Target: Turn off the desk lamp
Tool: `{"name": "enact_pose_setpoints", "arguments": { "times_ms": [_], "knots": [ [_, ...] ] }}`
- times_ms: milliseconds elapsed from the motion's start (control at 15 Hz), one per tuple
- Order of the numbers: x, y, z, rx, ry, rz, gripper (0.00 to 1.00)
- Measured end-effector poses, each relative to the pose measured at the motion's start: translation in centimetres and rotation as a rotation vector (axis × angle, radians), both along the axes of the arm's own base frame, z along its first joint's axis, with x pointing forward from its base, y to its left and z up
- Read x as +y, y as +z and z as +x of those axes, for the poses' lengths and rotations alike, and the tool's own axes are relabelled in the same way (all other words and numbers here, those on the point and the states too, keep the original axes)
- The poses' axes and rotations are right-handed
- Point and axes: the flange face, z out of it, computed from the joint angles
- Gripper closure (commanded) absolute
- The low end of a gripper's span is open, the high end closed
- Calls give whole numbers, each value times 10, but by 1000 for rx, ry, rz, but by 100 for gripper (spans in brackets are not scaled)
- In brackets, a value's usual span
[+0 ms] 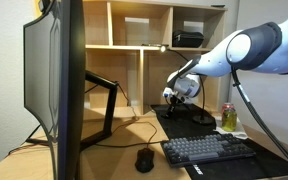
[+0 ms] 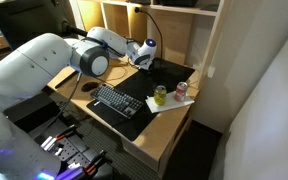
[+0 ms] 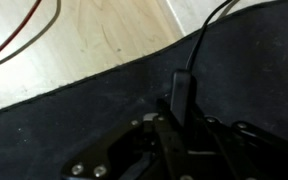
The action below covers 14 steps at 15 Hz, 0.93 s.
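Wood desk surface point(image 1: 124, 132), far right end: thin black gooseneck desk lamp point(image 1: 202, 119) looks lit, so approach step; gripper point(image 1: 172, 97) hovers low just left of its round base, slightly open, opening/closing can't tell; next prob. needs finding & pressing the switch.

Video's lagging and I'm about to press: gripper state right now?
Gripper: slightly open, cannot tell whether opening or closing; in the wrist view its fingers blend into the black mat, close to a small black block on a cord.

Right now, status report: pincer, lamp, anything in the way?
Pincer low over black mat, jaws slightly open. Desk lamp lit. Keyboard and can nearby, not blocking.
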Motion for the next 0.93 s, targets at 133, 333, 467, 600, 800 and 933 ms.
{"name": "enact_pose_setpoints", "arguments": {
  "times_ms": [133,333,467,600,800,933],
  "knots": [
    [1,1,-1,22,19,4,29],
    [2,-1,-2,32,50,4,8],
    [3,-2,-2,26,70,3,0],
    [4,1,-2,11,90,9,0],
    [2,26,0,-33,135,22,0],
    [0,46,0,-56,156,30,0]
  ]
}}
